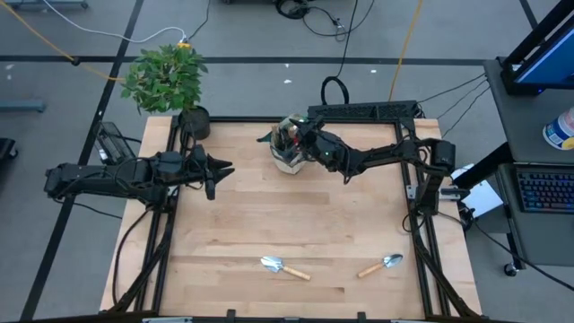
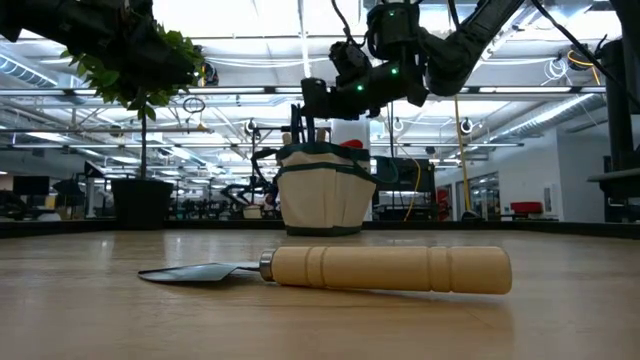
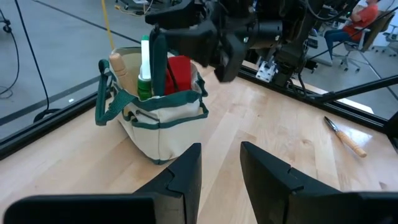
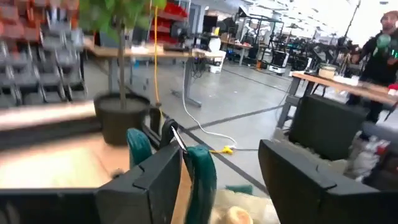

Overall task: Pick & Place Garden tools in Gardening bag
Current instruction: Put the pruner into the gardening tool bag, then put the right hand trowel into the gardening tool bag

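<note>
The beige gardening bag point(image 1: 285, 160) with green trim stands at the table's far middle. It holds a wooden handle point(image 3: 117, 62), a green-white bottle point(image 3: 145, 68) and a red glove point(image 3: 179, 71). My right gripper point(image 4: 221, 155) hangs open just above the bag's top point(image 2: 322, 165). One green bag handle point(image 4: 202, 174) rises between its fingers, close to one of them. Two wooden-handled trowels point(image 1: 284, 267) point(image 1: 381, 265) lie flat near the table's near edge. My left gripper point(image 3: 221, 168) waits open to the left of the bag, holding nothing.
A leafy plant point(image 1: 166, 76) in a black pot point(image 1: 193, 121) stands at the table's far left corner, left of the bag. Black frame rails point(image 1: 421, 224) run along the table's sides. Bare wood point(image 1: 296, 215) lies between the bag and the trowels.
</note>
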{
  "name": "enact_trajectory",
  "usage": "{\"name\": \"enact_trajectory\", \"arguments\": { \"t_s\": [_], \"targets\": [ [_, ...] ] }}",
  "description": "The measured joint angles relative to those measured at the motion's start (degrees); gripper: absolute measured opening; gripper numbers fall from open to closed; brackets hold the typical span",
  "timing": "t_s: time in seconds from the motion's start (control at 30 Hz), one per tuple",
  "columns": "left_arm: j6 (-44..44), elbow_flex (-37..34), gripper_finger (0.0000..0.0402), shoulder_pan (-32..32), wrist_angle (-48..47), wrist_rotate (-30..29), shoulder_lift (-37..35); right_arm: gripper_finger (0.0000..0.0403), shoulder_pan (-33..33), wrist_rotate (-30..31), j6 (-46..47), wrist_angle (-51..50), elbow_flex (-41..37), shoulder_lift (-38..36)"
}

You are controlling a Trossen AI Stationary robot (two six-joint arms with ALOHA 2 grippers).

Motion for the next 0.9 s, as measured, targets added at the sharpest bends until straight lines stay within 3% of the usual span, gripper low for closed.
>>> {"name": "enact_trajectory", "arguments": {
  "t_s": [0.17, 0.47, 0.63, 0.77, 0.9],
  "targets": [
    [0.0, 0.0, 0.0118, 0.0, -0.02, 0.0, 0.01, 0.0208, 0.5, -0.05, -6.96, -8.17, 0.14, -2.09],
    [0.04, 0.0, 0.0118, -0.02, -0.04, 0.0, 0.0, 0.0208, 0.46, -0.03, -7.44, -21.75, 0.25, -8.68],
    [-0.35, -0.01, 0.0118, -0.02, -0.04, 0.0, 0.02, 0.0208, 1.74, -0.39, -5.31, -24.31, 0.15, -13.07],
    [-0.39, 0.0, 0.0118, -0.02, -0.02, 0.0, 0.02, 0.0208, 3.3, -8.04, -3.94, -26.72, -1.41, -18.11],
    [-0.39, 0.0, 0.0118, -0.02, -0.02, 0.0, 0.02, 0.0208, 5.11, -18.01, -4.34, -37.07, -2.65, -24.38]
  ]
}}
